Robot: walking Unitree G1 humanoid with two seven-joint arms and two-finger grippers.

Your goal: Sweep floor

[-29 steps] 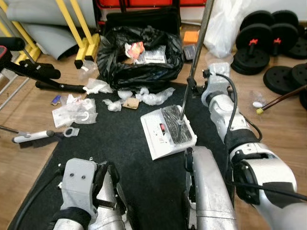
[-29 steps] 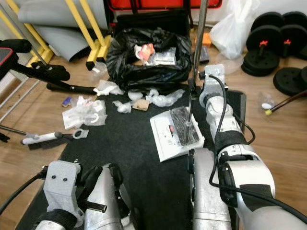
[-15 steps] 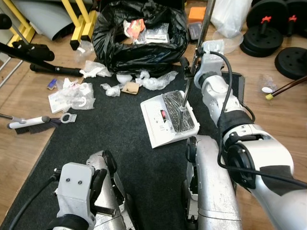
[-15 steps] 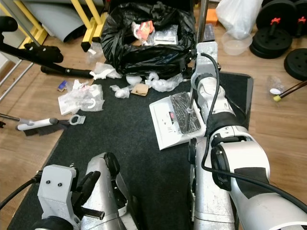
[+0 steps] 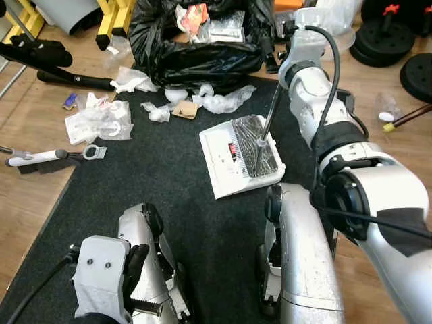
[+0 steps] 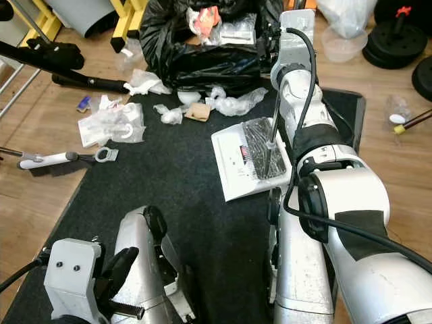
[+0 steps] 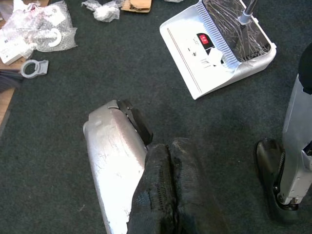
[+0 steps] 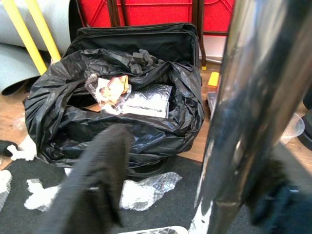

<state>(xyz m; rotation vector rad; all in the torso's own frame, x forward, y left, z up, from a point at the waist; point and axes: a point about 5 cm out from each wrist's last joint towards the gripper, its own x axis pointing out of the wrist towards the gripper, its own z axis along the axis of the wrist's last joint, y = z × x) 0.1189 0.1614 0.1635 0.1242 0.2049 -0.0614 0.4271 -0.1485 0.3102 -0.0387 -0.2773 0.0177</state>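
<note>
While the left gripper (image 7: 168, 195) hangs low by the robot's leg with its black fingers pressed together on nothing, the work is all on the right side. Nearest the robot is the dark mat (image 5: 169, 189), and on it the white dustpan (image 5: 229, 165) lies flat, its open mouth facing left.

A metal pole (image 5: 270, 118), the dustpan's handle, slants down to the pan's dark rear half, below and just short of the right gripper (image 8: 195, 161). In the right wrist view that gripper's fingers sit on either side of the pole, open around it high on the shaft.

Beyond the dustpan lie crumpled plastic scraps (image 5: 219, 101) and a brown card scrap (image 5: 183, 109) on the mat, with clear packaging (image 5: 98, 121) farther off to the left at the mat's edge. Behind them all stands an open black bag (image 5: 192, 47) already holding rubbish.

By my reading, the sweep is between strokes: the brush lies on the floor at the left, and much litter is still loose. The next move calls for closing the right gripper on the dustpan's handle without pushing the pan away.
</note>
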